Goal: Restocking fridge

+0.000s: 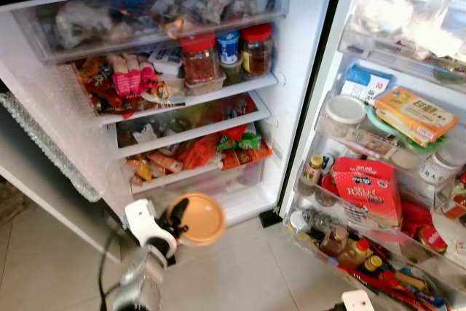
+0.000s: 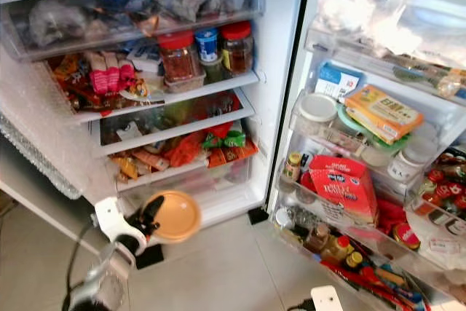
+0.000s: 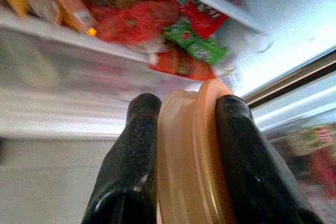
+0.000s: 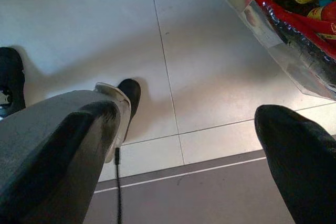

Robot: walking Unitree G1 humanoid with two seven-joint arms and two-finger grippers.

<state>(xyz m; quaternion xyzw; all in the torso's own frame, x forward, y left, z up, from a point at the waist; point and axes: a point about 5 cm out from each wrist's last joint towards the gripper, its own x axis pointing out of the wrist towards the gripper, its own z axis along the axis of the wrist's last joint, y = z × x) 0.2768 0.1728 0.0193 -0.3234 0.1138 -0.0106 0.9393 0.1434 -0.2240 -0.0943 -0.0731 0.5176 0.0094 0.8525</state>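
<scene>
Left wrist view: claw (image 3: 181, 145) hides container (image 3: 189, 182) base.

Head cameras look down into the open fridge (image 1: 291, 71); wrist cameras sit close.

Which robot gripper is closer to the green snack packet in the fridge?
Left. The left gripper holds an orange-lidded container just below the green snack packet; the right gripper hangs low over the floor.
</scene>
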